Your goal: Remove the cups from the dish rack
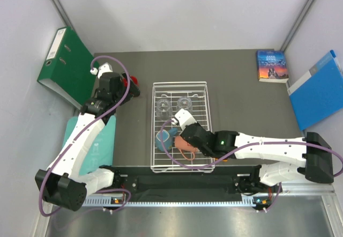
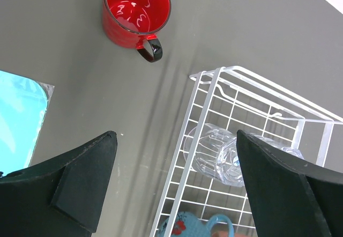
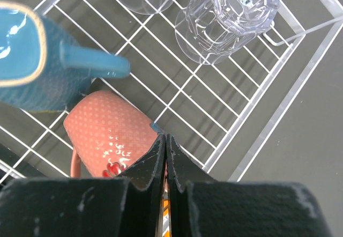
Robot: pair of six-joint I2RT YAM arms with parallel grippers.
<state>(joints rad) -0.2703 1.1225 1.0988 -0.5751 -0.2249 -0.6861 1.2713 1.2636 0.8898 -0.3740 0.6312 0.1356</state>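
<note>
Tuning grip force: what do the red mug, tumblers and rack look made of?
Red mug: glossy, bright highlights inside, black handle; looks like glazed ceramic, possibly enamel.
Tumblers: clear and ribbed, rack wires visible through them; glass or hard plastic, can't tell.
Rack: thin wire with a smooth white coat; probably coated metal.

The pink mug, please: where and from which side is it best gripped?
Probably across its body, from above: the pink mug lies on its side in the rack, rounded wall up, handle low against the wires. The right gripper, shut near it, must open first.
</note>
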